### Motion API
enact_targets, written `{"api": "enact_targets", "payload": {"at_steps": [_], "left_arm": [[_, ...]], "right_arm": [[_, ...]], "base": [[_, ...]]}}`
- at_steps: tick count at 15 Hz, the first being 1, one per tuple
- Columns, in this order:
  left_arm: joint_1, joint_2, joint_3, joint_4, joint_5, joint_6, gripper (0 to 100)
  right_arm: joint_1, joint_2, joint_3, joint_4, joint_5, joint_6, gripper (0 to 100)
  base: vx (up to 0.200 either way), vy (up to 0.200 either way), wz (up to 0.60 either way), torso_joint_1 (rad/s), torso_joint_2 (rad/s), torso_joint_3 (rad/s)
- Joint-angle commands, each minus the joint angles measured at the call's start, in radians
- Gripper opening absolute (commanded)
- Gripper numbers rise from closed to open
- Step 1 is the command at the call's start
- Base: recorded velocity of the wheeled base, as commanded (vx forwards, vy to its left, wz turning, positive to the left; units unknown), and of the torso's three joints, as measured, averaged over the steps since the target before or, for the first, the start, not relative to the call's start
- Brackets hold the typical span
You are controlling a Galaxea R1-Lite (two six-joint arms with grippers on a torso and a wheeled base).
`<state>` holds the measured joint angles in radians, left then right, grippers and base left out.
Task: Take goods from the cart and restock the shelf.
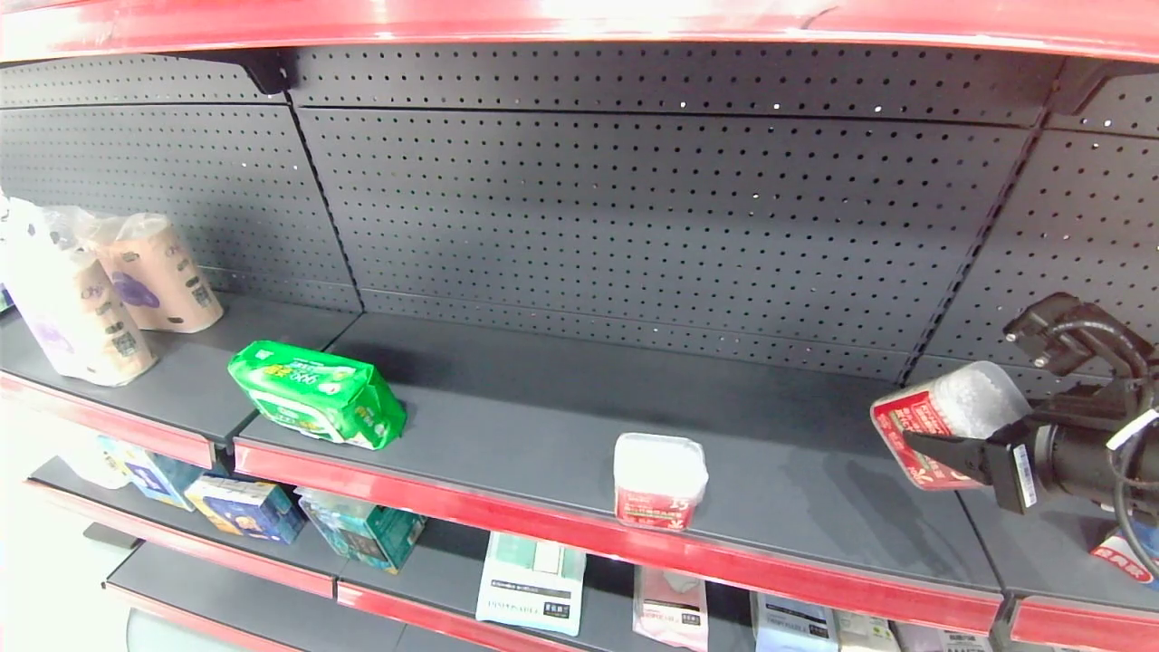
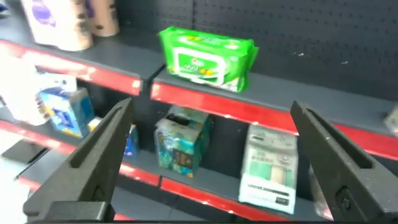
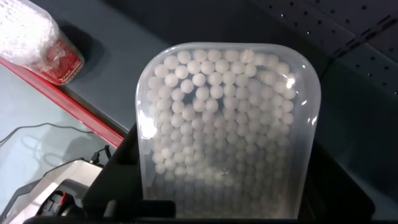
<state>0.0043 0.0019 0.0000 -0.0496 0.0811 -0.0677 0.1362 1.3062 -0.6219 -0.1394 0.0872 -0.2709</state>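
My right gripper (image 1: 942, 453) is shut on a clear tub of white beads with a red label (image 1: 946, 418), held tilted above the right end of the grey shelf (image 1: 561, 398). Up close in the right wrist view the tub's clear top, with beads showing through, sits between the fingers. A second identical tub (image 1: 659, 480) stands upright at the shelf's front edge, also seen as tub (image 3: 34, 40). A green wipes pack (image 1: 317, 394) lies at the shelf's left; the left wrist view shows this pack (image 2: 208, 57) beyond my open left gripper (image 2: 211, 165), which is in front of the lower shelves.
Wrapped paper rolls (image 1: 100, 290) stand on the shelf section at far left. Lower shelves hold boxed goods (image 1: 249, 507) and packets (image 1: 532, 580). A perforated back panel (image 1: 670, 208) closes the rear, and a red shelf edge (image 1: 579, 23) overhangs above.
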Motion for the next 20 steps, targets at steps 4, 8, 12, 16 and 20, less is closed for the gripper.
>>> {"api": "enact_targets", "payload": {"at_steps": [4, 8, 12, 16, 20], "left_arm": [[-0.003, -0.002, 0.0, 0.045, -0.046, 0.045, 100], [-0.003, -0.002, 0.0, 0.045, -0.046, 0.054, 100], [-0.003, -0.002, 0.0, 0.045, -0.046, 0.054, 100], [-0.003, -0.002, 0.0, 0.045, -0.046, 0.054, 100], [-0.003, -0.002, 0.0, 0.045, -0.046, 0.054, 100]], "right_arm": [[0.0, -0.002, 0.001, 0.001, 0.0, -0.004, 0], [-0.001, 0.044, -0.019, -0.002, 0.019, -0.011, 0], [-0.047, 0.162, -0.075, -0.042, 0.132, -0.094, 0], [-0.096, 0.323, -0.173, -0.046, 0.292, -0.269, 0], [-0.105, 0.433, -0.236, -0.045, 0.364, -0.363, 0]], "base": [[0.0, 0.0, 0.0, 0.0, 0.0, 0.0], [0.0, 0.0, 0.0, 0.0, 0.0, 0.0], [0.0, 0.0, 0.0, 0.0, 0.0, 0.0], [0.0, 0.0, 0.0, 0.0, 0.0, 0.0], [0.0, 0.0, 0.0, 0.0, 0.0, 0.0]]}}
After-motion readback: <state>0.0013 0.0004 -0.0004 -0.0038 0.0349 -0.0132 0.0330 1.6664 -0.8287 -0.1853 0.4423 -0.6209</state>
